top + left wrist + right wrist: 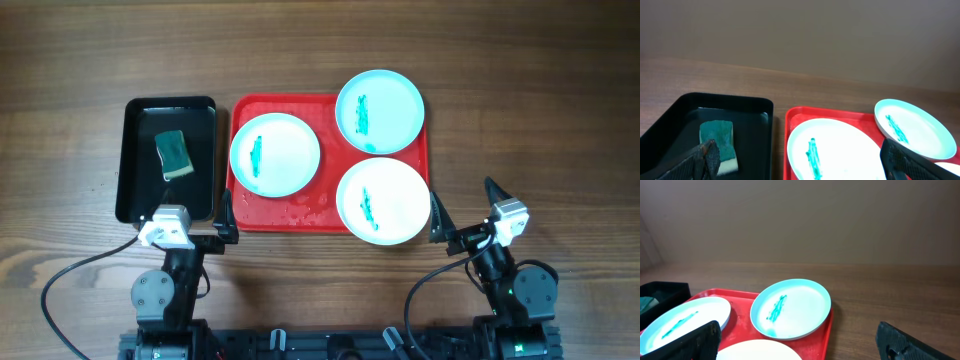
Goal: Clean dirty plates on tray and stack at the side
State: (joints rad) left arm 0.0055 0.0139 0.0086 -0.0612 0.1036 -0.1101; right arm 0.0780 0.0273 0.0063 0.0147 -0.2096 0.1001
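Three white to pale-blue plates lie on the red tray [300,210], each with a teal smear. One is at the left [275,154], one at the far right [380,110] overhanging the tray's rim, and one at the near right [383,200]. My left gripper [188,215] is open and empty at the near edge of the black tray. My right gripper [466,205] is open and empty over the table, just right of the near-right plate. The left wrist view shows the left plate [840,150] and the far plate [915,127]. The right wrist view shows the far plate [790,307].
A black tray [135,170] stands left of the red tray and holds a green sponge [174,154], which also shows in the left wrist view [717,140]. Wooden table surrounds both trays. Cables run from both arm bases at the near edge.
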